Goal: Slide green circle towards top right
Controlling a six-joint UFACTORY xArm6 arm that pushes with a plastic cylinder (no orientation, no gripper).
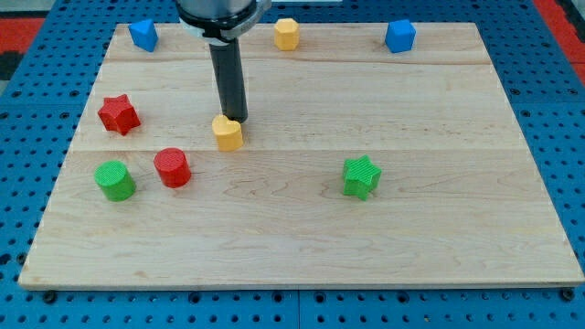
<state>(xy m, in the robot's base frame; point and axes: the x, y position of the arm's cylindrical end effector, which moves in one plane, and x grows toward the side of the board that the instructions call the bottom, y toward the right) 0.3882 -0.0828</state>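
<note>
The green circle point(115, 180) is a short green cylinder near the board's left edge, below the middle. My tip point(235, 119) is at the end of the dark rod coming down from the view's top. It stands just above a yellow block point(228, 132), touching or almost touching it. The tip is well to the right of and above the green circle, with a red cylinder point(172, 168) lying between them.
A red star point(118, 113) sits above the green circle. A green star point(361, 176) is right of centre. Along the top edge are a blue block point(143, 35), a yellow hexagon point(287, 34) and a blue cube point(399, 37). The wooden board point(302, 256) lies on a blue pegboard.
</note>
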